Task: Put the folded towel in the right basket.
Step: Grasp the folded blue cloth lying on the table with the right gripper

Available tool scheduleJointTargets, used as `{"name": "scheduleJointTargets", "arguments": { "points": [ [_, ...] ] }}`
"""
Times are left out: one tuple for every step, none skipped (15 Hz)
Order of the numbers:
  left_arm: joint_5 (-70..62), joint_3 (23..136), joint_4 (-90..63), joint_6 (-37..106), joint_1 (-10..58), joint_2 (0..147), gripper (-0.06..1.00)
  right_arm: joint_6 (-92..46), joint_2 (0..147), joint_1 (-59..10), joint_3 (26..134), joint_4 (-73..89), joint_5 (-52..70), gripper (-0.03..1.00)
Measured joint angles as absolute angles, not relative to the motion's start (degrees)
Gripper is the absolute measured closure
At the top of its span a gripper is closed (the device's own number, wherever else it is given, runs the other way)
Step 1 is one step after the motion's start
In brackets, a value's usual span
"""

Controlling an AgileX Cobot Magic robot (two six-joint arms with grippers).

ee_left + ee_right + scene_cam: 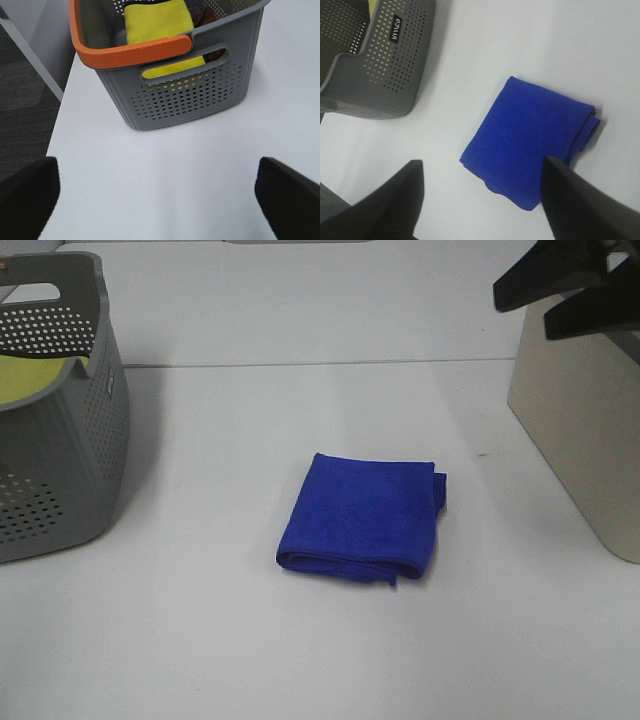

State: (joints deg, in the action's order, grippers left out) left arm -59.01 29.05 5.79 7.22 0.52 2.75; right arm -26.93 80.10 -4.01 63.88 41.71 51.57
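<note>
While the folded blue towel (360, 520) lies untouched mid-frame on the table (300, 670), the right gripper (482, 165) hovers above, jaws spread to grasp it; the left gripper (157, 200) waits likewise spread.

A grey perforated basket (90, 440) with an orange handle (130, 52) was set at the left of the white tabletop (200, 640); a yellow cloth (157, 20) was held inside it.
</note>
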Motion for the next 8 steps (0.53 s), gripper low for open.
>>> {"name": "scheduleJointTargets", "arguments": {
  "points": [
    [-59.01, 29.05, 5.79, 7.22, 0.52, 2.75, -0.04, -28.13, 84.11, -4.01, 63.94, 42.11, 50.36, 0.31],
    [-59.01, 29.05, 5.79, 7.22, 0.52, 2.75, -0.04, -29.45, 88.46, -4.01, 63.94, 42.4, 49.85, 0.31],
    [-59.01, 29.05, 5.79, 7.22, 0.52, 2.75, -0.04, -30.65, 91.5, -4.01, 63.94, 42.4, 49.27, 0.31],
    [-59.01, 29.05, 5.79, 7.22, 0.52, 2.75, -0.04, -31.0, 94.08, -4.01, 63.94, 42.4, 48.76, 0.31],
    [-59.01, 29.05, 5.79, 7.22, 0.52, 2.75, -0.04, -31.23, 96.26, -4.01, 63.94, 42.4, 47.9, 0.31],
    [-59.01, 29.05, 5.79, 7.22, 0.52, 2.75, -0.04, -31.91, 98.43, -4.01, 63.94, 42.51, 47.27, 0.31],
    [-59.01, 29.05, 5.79, 7.22, 0.52, 2.75, -0.04, -33.63, 100.44, -4.01, 63.94, 42.51, 46.18, 0.31],
    [-59.01, 29.05, 5.79, 7.22, 0.52, 2.75, -0.04, -35.18, 102.04, -4.01, 63.94, 42.57, 44.81, 0.31]
  ]
}}
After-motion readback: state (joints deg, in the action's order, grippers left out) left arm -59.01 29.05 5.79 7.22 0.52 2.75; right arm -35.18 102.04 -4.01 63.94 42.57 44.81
